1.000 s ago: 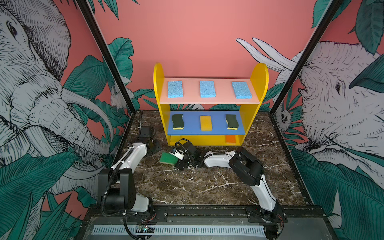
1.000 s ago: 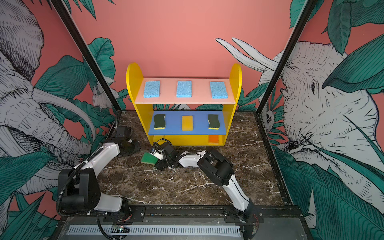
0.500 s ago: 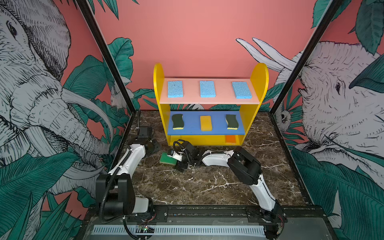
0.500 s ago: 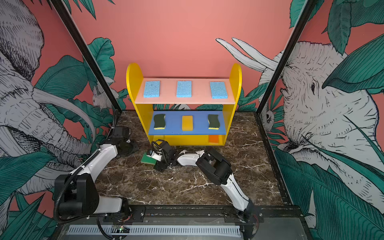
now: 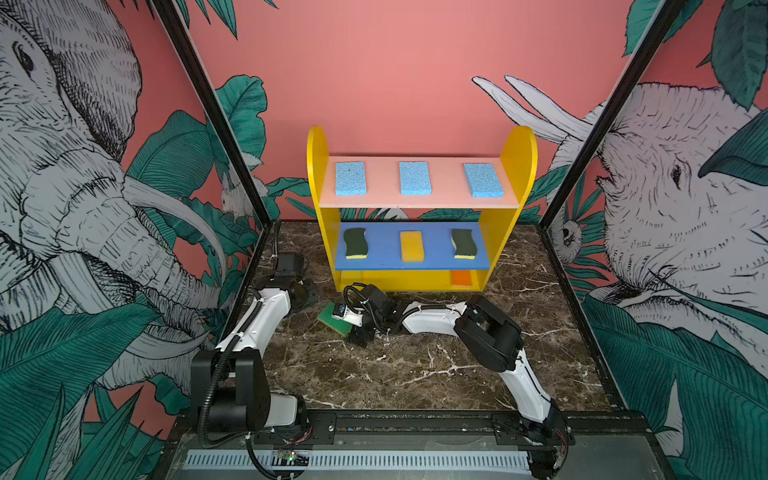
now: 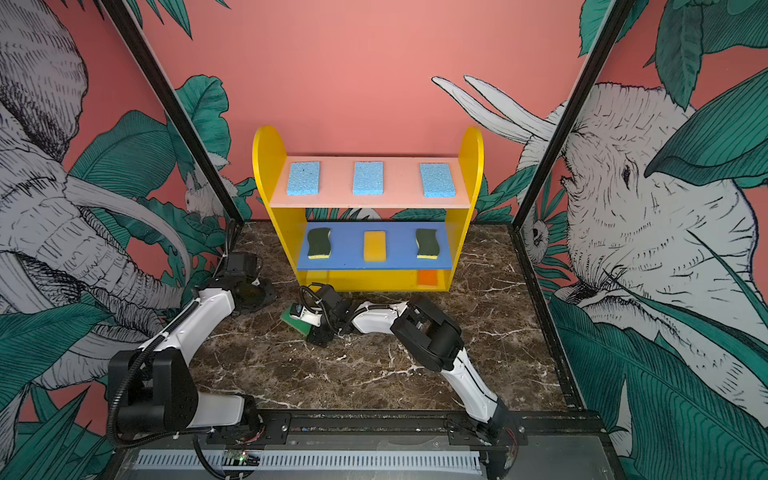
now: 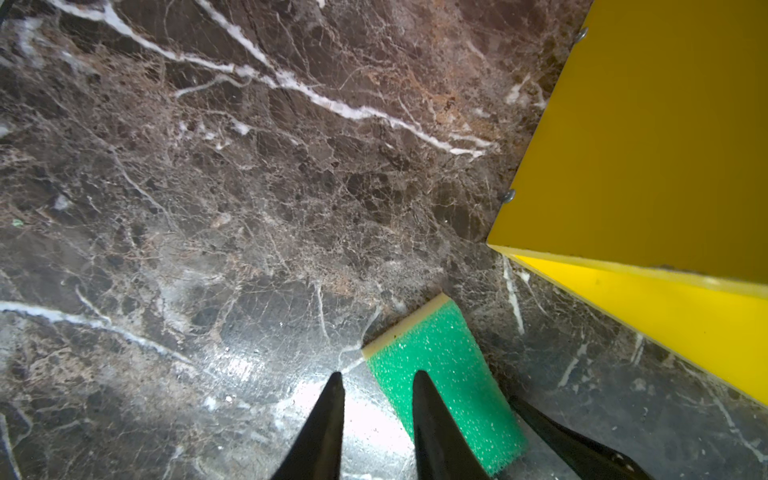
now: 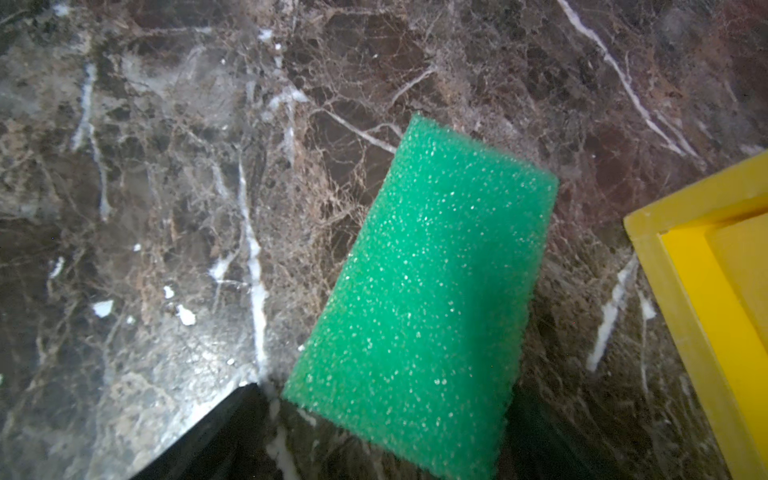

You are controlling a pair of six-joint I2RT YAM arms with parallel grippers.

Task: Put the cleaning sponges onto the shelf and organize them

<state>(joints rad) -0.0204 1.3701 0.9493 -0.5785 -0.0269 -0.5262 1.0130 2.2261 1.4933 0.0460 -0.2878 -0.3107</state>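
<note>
The shelf (image 5: 517,158) stands at the back. Three light-blue sponges (image 5: 414,178) lie on its pink top board. The blue middle board holds two wavy dark-green sponges (image 5: 355,243) and a yellow one (image 5: 411,246). An orange sponge (image 5: 461,277) lies on the base. A bright green sponge (image 5: 330,320) (image 8: 424,291) lies flat on the marble in front of the shelf's left end. My right gripper (image 5: 353,328) (image 8: 386,392) is open, one finger on each side of that sponge's near end. My left gripper (image 5: 309,295) (image 7: 378,378) is narrowly open and empty beside the sponge (image 7: 449,382).
The shelf's yellow side panel (image 7: 644,145) and base edge (image 8: 685,291) stand close to both grippers. A right finger (image 7: 561,436) lies on the sponge's far side in the left wrist view. Bare marble (image 5: 415,374) stretches toward the front rail.
The right gripper has settled a little lower over the green sponge. The left arm has shifted slightly, with its gripper staying by the shelf's left end. The sponges on the shelf have not moved.
</note>
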